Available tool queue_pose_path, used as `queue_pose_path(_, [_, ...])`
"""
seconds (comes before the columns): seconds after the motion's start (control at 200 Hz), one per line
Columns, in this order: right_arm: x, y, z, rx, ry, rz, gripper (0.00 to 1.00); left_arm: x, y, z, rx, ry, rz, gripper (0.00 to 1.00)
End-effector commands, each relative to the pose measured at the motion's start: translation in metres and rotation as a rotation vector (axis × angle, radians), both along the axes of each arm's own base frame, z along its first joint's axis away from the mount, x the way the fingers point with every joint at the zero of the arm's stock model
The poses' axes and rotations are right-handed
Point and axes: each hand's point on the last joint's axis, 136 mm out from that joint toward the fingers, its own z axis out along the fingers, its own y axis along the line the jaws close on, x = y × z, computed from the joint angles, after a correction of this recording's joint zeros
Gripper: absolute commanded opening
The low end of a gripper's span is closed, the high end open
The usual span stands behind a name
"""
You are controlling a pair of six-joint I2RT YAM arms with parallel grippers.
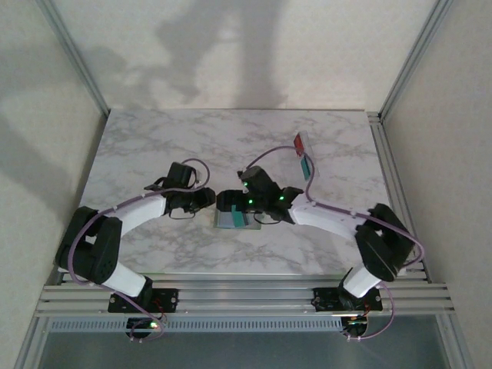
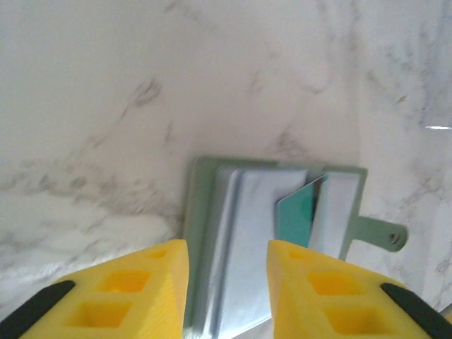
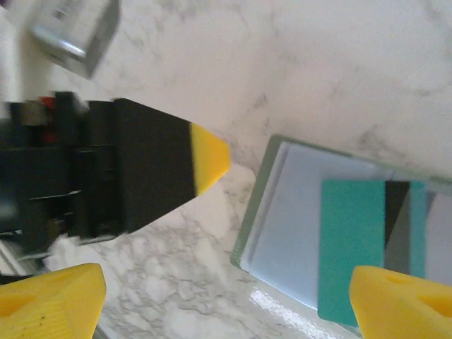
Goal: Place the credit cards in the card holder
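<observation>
Right now I am watching the card holder lying open and flat on the marble table, close to the near edge and midway between the two arms. Its pale lining is facing up, and its little snap strap is sticking out to one side.

A teal card is resting on that lining, sitting slightly askew with one corner lifted. I cannot tell whether any edge of it is tucked into a slot.

I am seeing the left gripper hanging low over one end of the holder. Its yellow jaws are standing partly apart with the lining showing through the gap, and nothing is pinched between them.

From the opposite side, the right gripper is hovering over the same end of the holder. Its jaws are spread wide and holding nothing, and one fingertip is sitting just beside the teal card.

Well apart from all this, toward the far right of the table, a red card and a second teal card are lying next to each other.
</observation>
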Motion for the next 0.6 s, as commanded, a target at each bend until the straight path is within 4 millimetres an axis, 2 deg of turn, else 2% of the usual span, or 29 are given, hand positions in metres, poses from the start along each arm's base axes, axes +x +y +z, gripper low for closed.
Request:
queue_pose_path(0.0, [0.001, -0.040, -0.001, -0.109, 0.012, -0.045, 0.91, 0.028, -0.004, 0.013, 0.010, -0.080, -0.024, 0.38])
queue_pose_path(0.055, [0.000, -0.058, -0.012, -0.146, 0.043, -0.070, 0.91, 0.036, -0.011, 0.012, -0.010, -0.087, -0.044, 0.40])
queue_pose_path(0.16, [-0.005, -0.081, -0.036, -0.177, 0.127, -0.103, 0.91, 0.046, -0.021, 0.008, -0.036, -0.099, -0.073, 0.46])
queue_pose_path(0.395, [-0.011, -0.104, -0.075, -0.300, 0.179, -0.130, 0.88, 0.047, -0.027, -0.016, 0.006, -0.061, -0.131, 0.52])
queue_pose_path(0.425, [-0.009, -0.103, -0.079, -0.300, 0.180, -0.126, 0.85, 0.046, -0.028, -0.019, 0.011, -0.058, -0.137, 0.53])
queue_pose_path(0.506, [-0.007, -0.094, -0.086, -0.285, 0.191, -0.090, 0.67, 0.043, -0.029, -0.026, 0.022, -0.046, -0.147, 0.54])
queue_pose_path(0.596, [0.001, -0.089, -0.095, -0.309, 0.182, -0.078, 0.56, 0.039, -0.029, -0.032, 0.039, -0.040, -0.160, 0.54])
